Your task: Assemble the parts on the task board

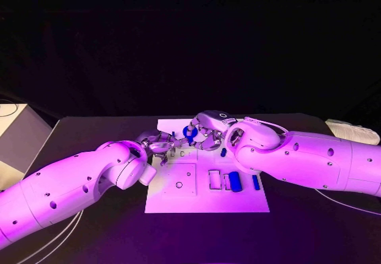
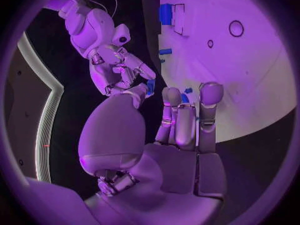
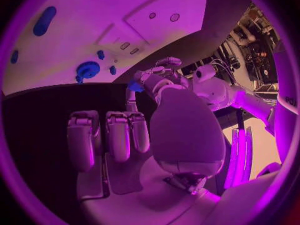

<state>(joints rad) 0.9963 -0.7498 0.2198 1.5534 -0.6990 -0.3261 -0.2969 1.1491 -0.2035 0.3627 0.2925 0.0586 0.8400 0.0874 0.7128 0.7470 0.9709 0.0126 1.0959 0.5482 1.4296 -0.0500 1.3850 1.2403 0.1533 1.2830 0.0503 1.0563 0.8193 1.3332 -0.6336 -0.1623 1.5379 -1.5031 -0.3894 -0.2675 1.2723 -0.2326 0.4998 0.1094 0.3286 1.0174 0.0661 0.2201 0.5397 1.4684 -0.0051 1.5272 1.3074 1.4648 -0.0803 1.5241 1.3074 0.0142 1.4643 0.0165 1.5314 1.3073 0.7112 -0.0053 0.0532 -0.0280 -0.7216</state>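
i see the black counter (image 1: 95, 132) carrying the white task board (image 1: 206, 201). my left hand (image 1: 159, 146) and right hand (image 1: 208, 131) meet over the board's far end. the right hand pinches a small blue part (image 3: 135, 86); i cannot tell whether the left hand grips anything. a blue cylinder (image 1: 235, 181) lies near the board's right edge, a blue gear (image 3: 88, 69) at its far end.

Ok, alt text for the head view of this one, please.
Two white robot arms meet over the far half of a white task board on a black table, left hand and right hand close together around a small blue part. A blue cylinder lies nearer the camera on the board.
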